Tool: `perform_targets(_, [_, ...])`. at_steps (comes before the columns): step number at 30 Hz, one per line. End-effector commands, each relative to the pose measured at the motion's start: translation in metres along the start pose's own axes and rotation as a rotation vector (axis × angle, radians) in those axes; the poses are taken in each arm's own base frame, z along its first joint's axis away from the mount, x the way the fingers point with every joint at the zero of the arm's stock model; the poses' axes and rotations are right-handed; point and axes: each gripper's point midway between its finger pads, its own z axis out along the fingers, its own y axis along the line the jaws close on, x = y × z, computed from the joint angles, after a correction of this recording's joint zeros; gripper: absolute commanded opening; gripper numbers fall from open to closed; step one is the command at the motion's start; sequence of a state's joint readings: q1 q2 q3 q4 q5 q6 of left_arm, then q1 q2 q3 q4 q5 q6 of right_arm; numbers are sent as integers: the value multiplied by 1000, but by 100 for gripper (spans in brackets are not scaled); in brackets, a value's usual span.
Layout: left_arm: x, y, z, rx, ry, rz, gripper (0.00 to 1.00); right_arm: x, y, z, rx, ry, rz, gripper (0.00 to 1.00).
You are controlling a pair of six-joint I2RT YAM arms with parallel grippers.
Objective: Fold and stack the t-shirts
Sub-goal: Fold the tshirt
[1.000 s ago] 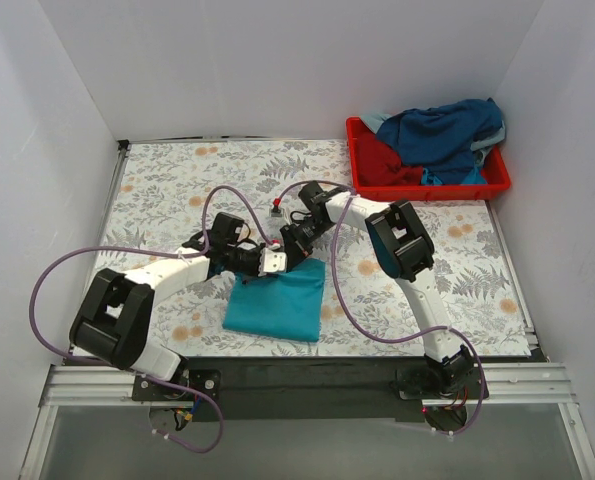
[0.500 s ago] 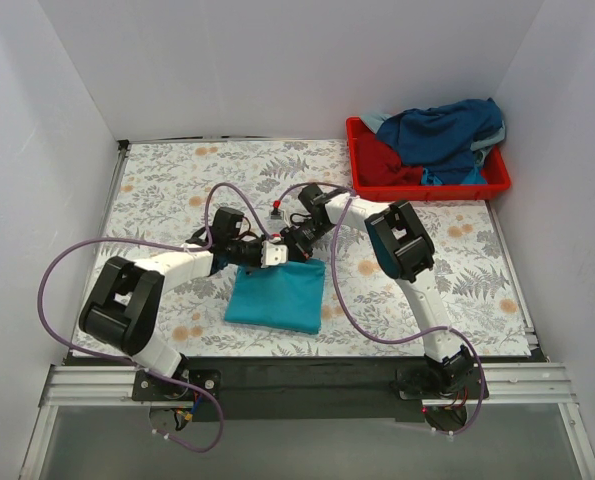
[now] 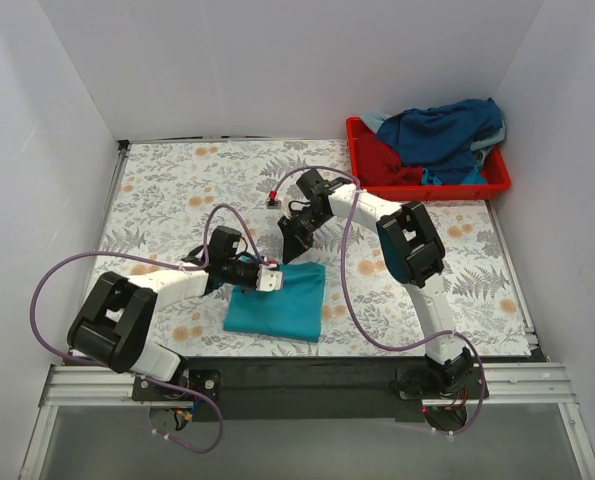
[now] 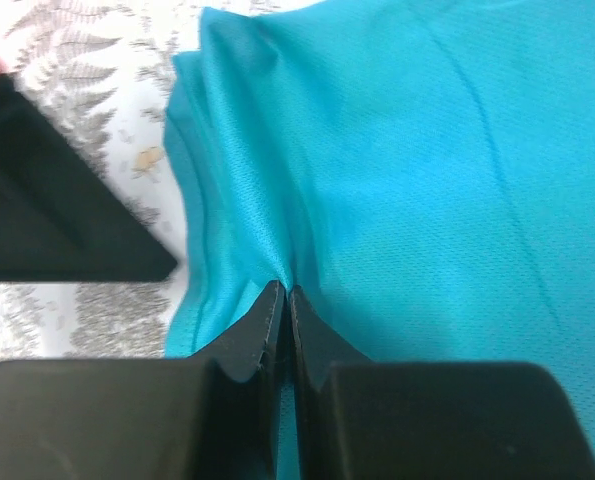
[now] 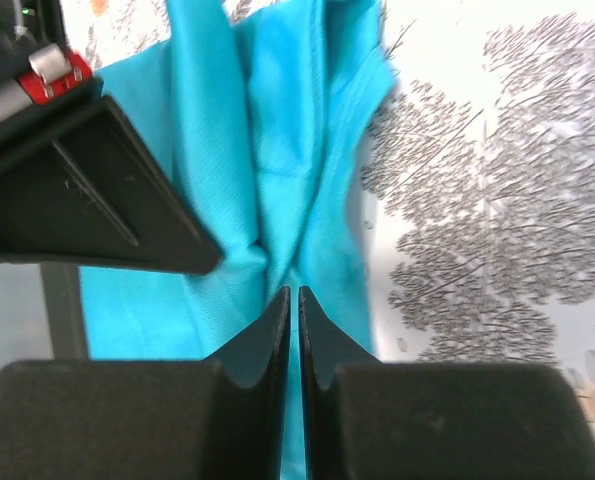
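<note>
Both are clenched: left jaws pinch a ridge of the folded teal t-shirt (image 3: 282, 305) on the counter (image 3: 177, 190) nr the bases, right jaws' hold unclear, so retreating w/o release prob. drags the fold open.

- The teal-turquoise t-shirt (image 3: 277, 303) lies folded into a rough rectangle on the flower-printed table (image 3: 167, 190), near the front edge and about midway across; its far edge is puckered, with creases running together
- A navy blue t-shirt (image 3: 447, 128) sits crumpled on top of the heap in the red tray (image 3: 427, 188) at the far right, spilling over the rim
- A red t-shirt (image 3: 382, 162) is bunched under it on the left
- A teal t-shirt (image 3: 489, 148) peeks out on the heap's right side
</note>
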State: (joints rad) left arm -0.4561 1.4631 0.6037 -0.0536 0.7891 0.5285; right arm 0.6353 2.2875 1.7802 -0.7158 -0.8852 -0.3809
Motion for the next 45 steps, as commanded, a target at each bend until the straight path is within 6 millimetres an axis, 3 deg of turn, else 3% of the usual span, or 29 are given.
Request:
perform_targets(1, [-13,-9,-2,9,-39,61,0,-16,0,-10,36,-4,-70,12])
perform_targets(7, [-17,-30,1,43,-45,98,0,-4,-15,5,13,28,-108,11])
perform_targets(17, [-16,-33,-1,44,-36,106,0,26,23,18,-140,73,-220,4])
perform_targets(20, [-18,-30,-1,36,-36,116,0,36,18,25,-127,110,-224,3])
perform_targets(24, [-28,-14,-7,-13,-41,152,0,51,2,36,-114,153,-185,1])
perform_targets(31, [-47,18,-14,-143,-74,248,0,70,2,41,-176,183,-234,2])
perform_targets(36, [-46,41,-14,-226,-58,278,0,76,3,41,-190,193,-235,2])
perform_targets(40, [-33,53,-14,-258,-34,277,0,75,4,41,-193,191,-235,2])
perform_targets(45, [-27,47,-11,-226,-29,277,0,68,-1,39,-174,188,-236,2])
